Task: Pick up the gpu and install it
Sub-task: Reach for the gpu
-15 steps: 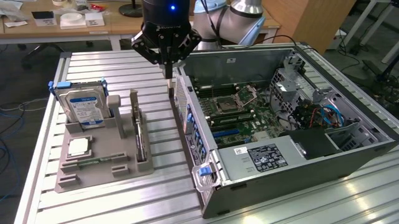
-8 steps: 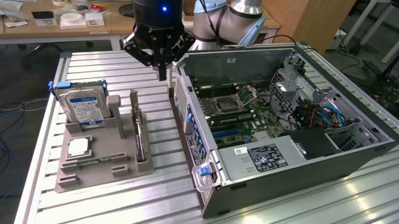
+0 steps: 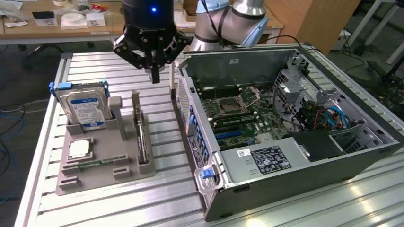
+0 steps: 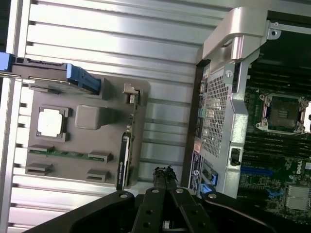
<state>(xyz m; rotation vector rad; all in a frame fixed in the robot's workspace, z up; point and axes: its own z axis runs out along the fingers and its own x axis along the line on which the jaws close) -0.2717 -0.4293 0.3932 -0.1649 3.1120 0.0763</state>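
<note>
Wrist view shows gpu [image 4: 122,162] edge-on near closed hand [image 4: 164,175].

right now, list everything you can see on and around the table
gpu: one, dark, on edge in the holder, case side
hard drive: one, silver and blue, upright at the holder's far end
processor chip: one, silvery, flat in the holder
memory stick: one, green, flat in the holder
holder: one, grey, exterior view's left
computer case: one, dark grey, open, exterior view's right
table: one, silvery, slatted
arm: one, silver and black, jaws shut and empty above the table
</note>
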